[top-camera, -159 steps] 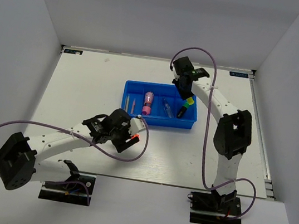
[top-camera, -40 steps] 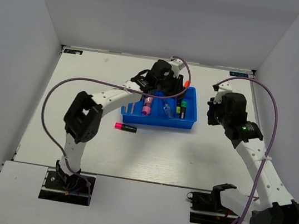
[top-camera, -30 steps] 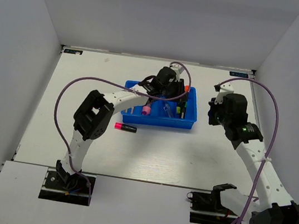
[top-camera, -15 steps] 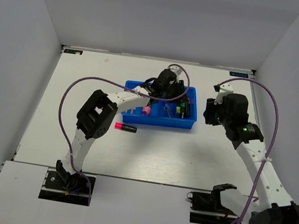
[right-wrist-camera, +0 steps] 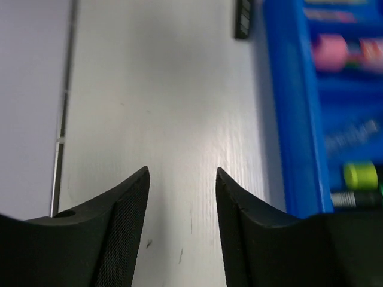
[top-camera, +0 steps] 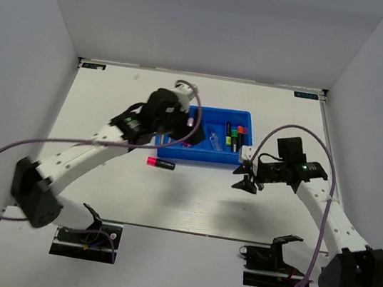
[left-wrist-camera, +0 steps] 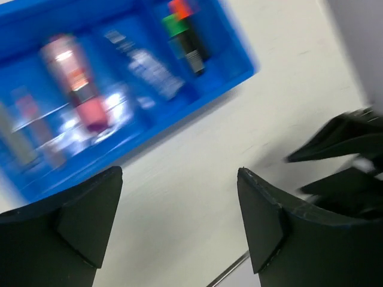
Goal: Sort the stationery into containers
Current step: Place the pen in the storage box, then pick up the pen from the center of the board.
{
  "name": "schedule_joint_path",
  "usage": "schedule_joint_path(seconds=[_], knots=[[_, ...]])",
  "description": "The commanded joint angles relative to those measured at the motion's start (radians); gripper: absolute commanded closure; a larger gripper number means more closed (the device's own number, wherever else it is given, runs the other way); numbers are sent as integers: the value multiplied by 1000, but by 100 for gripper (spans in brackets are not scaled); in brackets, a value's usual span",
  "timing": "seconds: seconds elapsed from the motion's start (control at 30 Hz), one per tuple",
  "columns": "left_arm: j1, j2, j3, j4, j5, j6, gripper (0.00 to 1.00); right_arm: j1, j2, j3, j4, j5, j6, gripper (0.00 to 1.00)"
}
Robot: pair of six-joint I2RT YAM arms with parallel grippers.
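Observation:
The blue tray [top-camera: 207, 159] lies at the table's middle back. It holds highlighters with orange [top-camera: 240, 130], green [top-camera: 233, 145] and yellow caps, a clear pen [top-camera: 214, 138] and a pink marker [left-wrist-camera: 72, 78]. A pink-capped highlighter [top-camera: 161, 163] lies on the table just in front of the tray's left end. My left gripper [top-camera: 168, 129] is open and empty, above the tray's left front part. My right gripper [top-camera: 242, 178] is open and empty, well above the table in front of the tray's right corner. The left wrist view is blurred.
White walls close the table on the left, back and right. The right wrist view shows the tray's wall [right-wrist-camera: 293, 119] on the right, the yellow cap [right-wrist-camera: 359, 174] inside it, and the black end of the loose highlighter [right-wrist-camera: 242, 18] at the top.
My left gripper has pulled back from over the tray's right end toward its left front, empty; the orange-capped highlighter now lies in the tray. My right arm swung down to the tray's front right corner.

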Motion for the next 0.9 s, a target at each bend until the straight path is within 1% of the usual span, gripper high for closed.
schedule_joint_path(seconds=[0.0, 0.03, 0.07, 0.1, 0.13, 0.17, 0.2, 0.23, 0.27, 0.3, 0.33, 0.37, 0.4, 0.43, 0.47, 0.5, 0.53, 0.57, 0.6, 0.63, 0.67, 0.73, 0.77, 0.8, 0.83, 0.87], knots=[[68, -135, -145, -352, -172, 172, 12, 11, 102, 20, -214, -351, -581, 48], [80, -205, -188, -405, -205, 183, 12, 20, 129, 48, -219, -367, -610, 47], [115, -230, -207, -432, -223, 192, 12, 38, 149, 65, -222, -368, -617, 47], [129, -255, -248, -481, -229, 210, 17, 66, 201, 98, -217, -355, -614, 47], [140, -332, -273, -490, -231, 215, 25, 97, 244, 132, -214, -341, -605, 47], [160, -358, -346, -490, -226, 217, 38, 117, 274, 144, -171, -294, -598, 48], [166, -384, -373, -471, -225, 218, 57, 175, 288, 148, -138, -275, -580, 48], [168, -432, -399, -461, -219, 224, 86, 195, 299, 132, -96, -257, -487, 50], [169, -469, -466, -447, -207, 238, 88, 213, 301, 117, 9, -194, -444, 50], [171, -491, -488, -415, -200, 258, 86, 261, 301, 103, 75, -175, -377, 51], [169, -499, -503, -389, -179, 293, 69, 273, 308, 124, 79, -161, -333, 51], [171, -500, -524, -353, -158, 316, 54, 284, 339, 134, 76, -139, -312, 51], [171, -499, -544, -334, -107, 335, 45, 298, 339, 144, 91, -113, -272, 51], [169, -493, -552, -297, -95, 397, 41, 310, 335, 143, 125, -79, -249, 51], [166, -487, -552, -279, -64, 443, 38, 316, 322, 125, 140, -60, -177, 51], [150, -465, -549, -266, -17, 542, 36, 318, 306, 117, 177, -18, -155, 51], [143, -461, -548, -228, -15, 581, 34, 318, 298, 114, 182, 0, -138, 51], [143, -450, -551, -222, 37, 615, 31, 321, 278, 102, 183, 16, -93, 49], [142, -445, -567, -205, 45, 682, 29, 318, 257, 99, 185, 32, -75, 47], [143, -439, -575, -147, 51, 745, 27, 315, 247, 94, 191, 74, -60, 45], [143, -432, -581, -130, 66, 793, 25, 312, 209, 74, 190, 79, -43, 45], [152, -386, -597, -79, 114, 828, 25, 310, 186, 43, 186, 87, -42, 45], [160, -370, -595, -58, 160, 874, 25, 313, 152, 27, 180, 90, -45, 45], [163, -308, -585, -46, 177, 885, 25, 310, 146, 17, 173, 87, -49, 45], [166, -280, -572, -47, 195, 896, 25, 310, 137, 16, 160, 84, -52, 45], [166, -254, -533, -94, 199, 925, 25, 309, 121, 10, 136, 86, -55, 46]])
